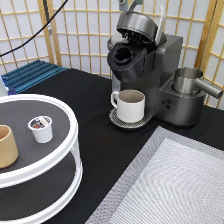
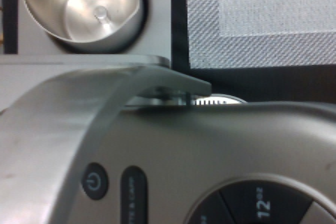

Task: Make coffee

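The grey pod coffee machine is lifted open, the white mug set beneath, the small white coffee pod left on the white round tray; the hand is barely seen above the lid, partly open

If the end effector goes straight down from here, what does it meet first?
Probably the open lid of the coffee machine, directly below the end effector at the exterior view's top edge; depth is unclear.

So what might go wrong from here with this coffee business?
The claw sits at the exterior view's top edge, right above the coffee machine's raised lid, so it might knock the lid. The pod lies on the white turntable, not in the machine; brewing now would likely fill the mug with plain water.
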